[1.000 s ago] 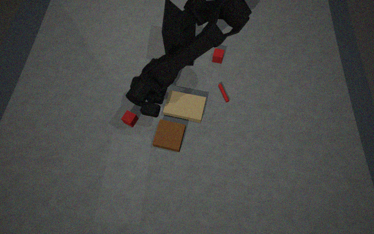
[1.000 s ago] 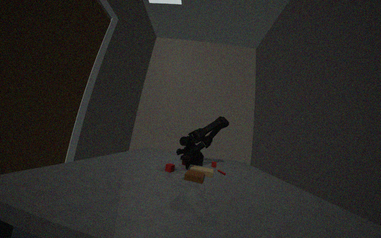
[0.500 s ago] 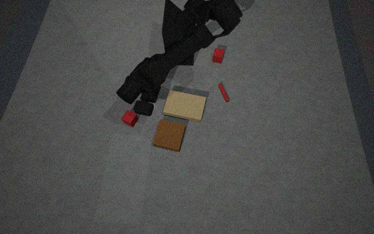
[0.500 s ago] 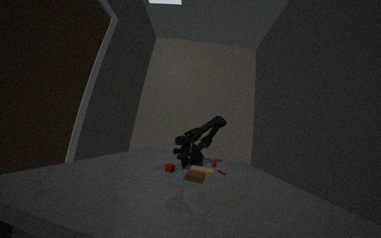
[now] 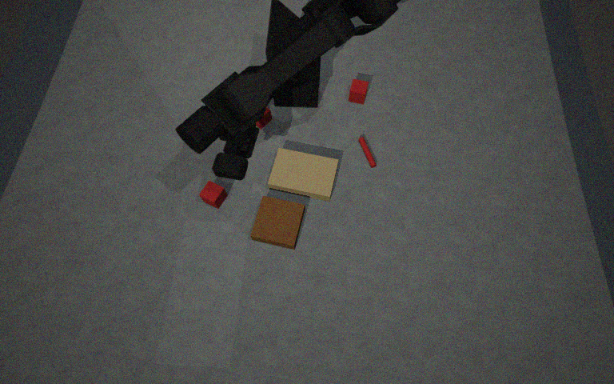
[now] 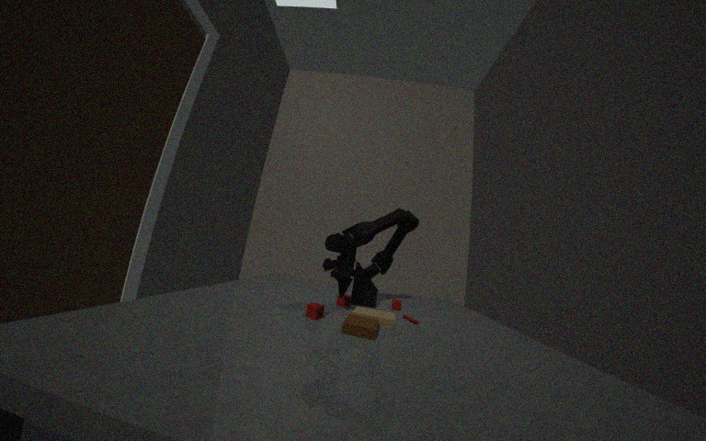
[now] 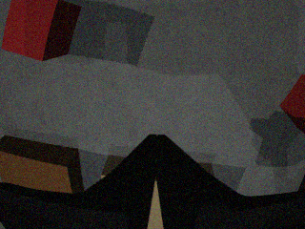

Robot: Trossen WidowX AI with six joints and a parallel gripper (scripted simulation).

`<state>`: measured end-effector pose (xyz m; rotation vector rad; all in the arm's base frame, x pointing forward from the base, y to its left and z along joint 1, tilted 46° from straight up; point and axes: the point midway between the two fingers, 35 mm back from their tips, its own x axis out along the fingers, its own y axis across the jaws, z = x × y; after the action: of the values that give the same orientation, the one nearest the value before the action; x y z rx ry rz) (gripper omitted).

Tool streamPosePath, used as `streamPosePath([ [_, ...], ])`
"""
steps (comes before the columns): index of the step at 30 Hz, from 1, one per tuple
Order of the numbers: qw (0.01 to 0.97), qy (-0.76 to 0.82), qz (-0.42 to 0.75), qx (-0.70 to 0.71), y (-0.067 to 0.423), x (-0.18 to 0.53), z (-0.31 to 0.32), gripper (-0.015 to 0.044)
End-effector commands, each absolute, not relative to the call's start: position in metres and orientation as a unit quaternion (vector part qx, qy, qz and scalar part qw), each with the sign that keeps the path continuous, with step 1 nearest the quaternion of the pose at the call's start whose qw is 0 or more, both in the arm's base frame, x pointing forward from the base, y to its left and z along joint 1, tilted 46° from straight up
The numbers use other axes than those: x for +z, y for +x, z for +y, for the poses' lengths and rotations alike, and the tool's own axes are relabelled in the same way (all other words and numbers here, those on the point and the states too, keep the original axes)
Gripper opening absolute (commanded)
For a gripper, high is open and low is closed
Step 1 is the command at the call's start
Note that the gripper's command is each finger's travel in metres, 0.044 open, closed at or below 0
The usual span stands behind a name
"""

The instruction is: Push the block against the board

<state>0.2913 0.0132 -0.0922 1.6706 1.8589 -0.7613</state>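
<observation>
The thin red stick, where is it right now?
In the top view the thin red stick lies flat on the table, just right of the tan board and apart from it, below the red cube.

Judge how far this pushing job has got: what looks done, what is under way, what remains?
Done, it seems: the brown block lies by the tan board's near side, left edges about even; a thin gap cannot be ruled out. Under way: the shut, empty gripper is raised, left of the board. Left: move the arm clear.
</observation>
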Motion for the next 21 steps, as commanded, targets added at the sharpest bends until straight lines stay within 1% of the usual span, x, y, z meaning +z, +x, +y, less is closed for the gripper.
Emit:
streamPosePath([
  [1, 0.284, 0.603, 0.701, -0.253, 0.287, -0.086, 0.021, 0.0000],
  [21, 0.467, 0.471, 0.748, -0.004, 0.259, -0.035, 0.061, 0.0000],
])
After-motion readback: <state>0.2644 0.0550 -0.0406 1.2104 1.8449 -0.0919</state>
